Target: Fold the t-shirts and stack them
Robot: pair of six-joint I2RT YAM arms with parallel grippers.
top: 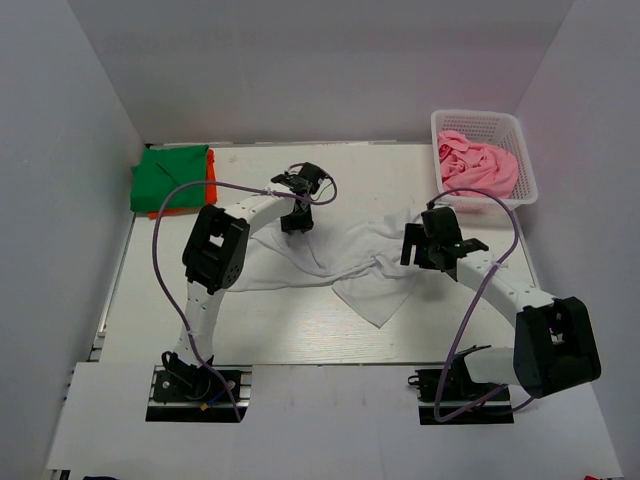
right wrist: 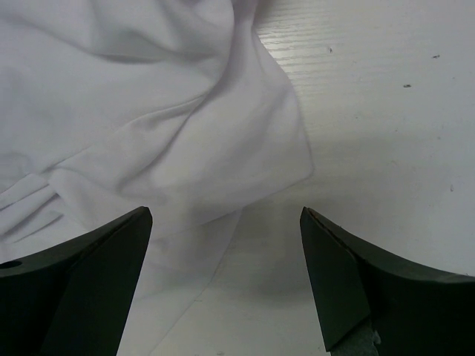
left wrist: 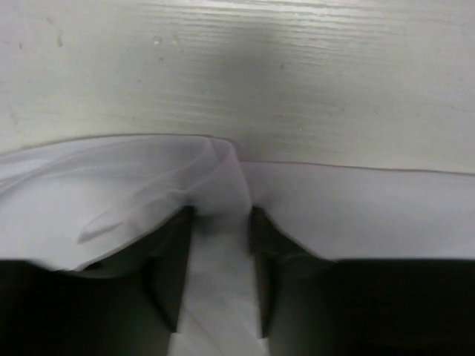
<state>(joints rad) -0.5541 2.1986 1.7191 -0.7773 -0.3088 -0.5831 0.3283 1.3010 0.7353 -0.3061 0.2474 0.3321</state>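
The white t-shirt point(top: 372, 288) lies rumpled across the middle of the bench point(top: 300, 335), stretched between the two arms. The left jaws are closing on a raised fold of it. The left wrist view shows cloth filling the narrow gap between the dark fingers point(left wrist: 169, 274) and lying beneath both. The right jaws stand released and wide apart, gripping nothing. The shirt's rounded edge lies ahead of one of them and bare bench ahead of the other. Past the hem, ahead of the left jaws, is open pale wood. Well off to the outer side of the left jaws, the green t-shirt point(top: 168, 178) sits folded on the orange t-shirt point(top: 211, 186). Beyond the right jaws, the pink t-shirt point(top: 478, 165) is heaped in a white basket point(top: 478, 117). White walls point(top: 300, 60) enclose the bench.
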